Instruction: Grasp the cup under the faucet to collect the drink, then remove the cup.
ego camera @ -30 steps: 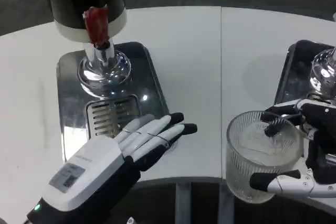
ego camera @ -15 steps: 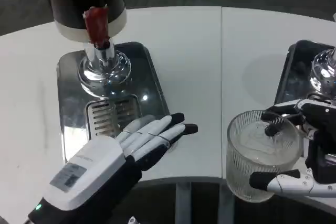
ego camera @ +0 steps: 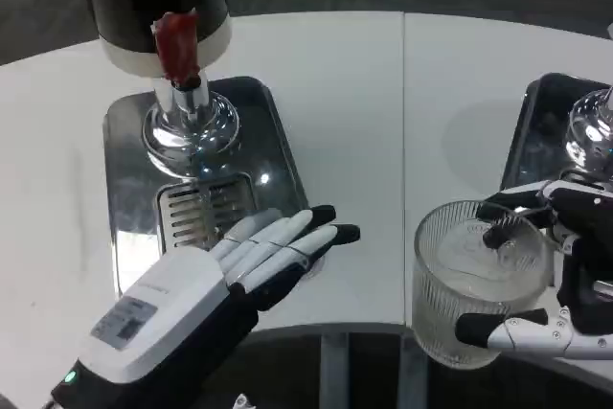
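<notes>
The right hand (ego camera: 565, 275) holds the ribbed glass cup (ego camera: 476, 280) upright, fingers (ego camera: 493, 329) wrapped round its wall, at the near edge of the white surface (ego camera: 383, 112). The faucet (ego camera: 188, 93) lies well to the cup's left, over the steel drip tray (ego camera: 278, 155). The left hand (ego camera: 215, 280) is held flat in the air near the tray's grate, fingers straight, holding nothing. Bare surface separates cup and tray

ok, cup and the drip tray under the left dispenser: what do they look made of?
Cup: clear ribbed glass, or possibly hard plastic; you see through its fluted wall to the table and the right hand holding it. Drip tray: polished metal, likely stainless; mirror-like highlights, reflections of the chrome faucet base, and a slotted grille.
</notes>
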Controlling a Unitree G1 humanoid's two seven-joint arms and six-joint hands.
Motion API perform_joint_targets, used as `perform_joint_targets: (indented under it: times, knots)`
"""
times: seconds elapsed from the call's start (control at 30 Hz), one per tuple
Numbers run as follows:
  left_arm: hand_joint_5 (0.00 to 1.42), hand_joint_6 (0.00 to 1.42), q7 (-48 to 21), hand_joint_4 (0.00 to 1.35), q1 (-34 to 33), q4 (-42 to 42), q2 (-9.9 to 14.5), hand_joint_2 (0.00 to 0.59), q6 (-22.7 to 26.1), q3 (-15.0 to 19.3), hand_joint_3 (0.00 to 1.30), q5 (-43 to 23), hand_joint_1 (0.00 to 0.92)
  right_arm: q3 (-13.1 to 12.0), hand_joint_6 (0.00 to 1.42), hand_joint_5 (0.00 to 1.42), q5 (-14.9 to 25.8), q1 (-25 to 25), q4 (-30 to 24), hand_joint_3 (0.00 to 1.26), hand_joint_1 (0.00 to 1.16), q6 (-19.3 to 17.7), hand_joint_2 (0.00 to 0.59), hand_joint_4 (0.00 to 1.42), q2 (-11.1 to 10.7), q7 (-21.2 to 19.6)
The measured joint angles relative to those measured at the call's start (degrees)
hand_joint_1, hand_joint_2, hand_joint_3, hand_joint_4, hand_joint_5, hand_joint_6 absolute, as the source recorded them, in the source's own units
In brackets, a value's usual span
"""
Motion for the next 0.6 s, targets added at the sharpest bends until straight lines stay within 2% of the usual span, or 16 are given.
perform_joint_targets:
  times: [0.6]
  knots:
    - [0.05,0.00,0.00,0.00,0.34,-0.45,0.00,0.037,0.00,0.25,0.12,-0.01,0.000,-0.12,1.34,1.25,0.03,0.32,-0.39,0.88,0.79,-0.17,0.126,1.01,0.12,0.00]
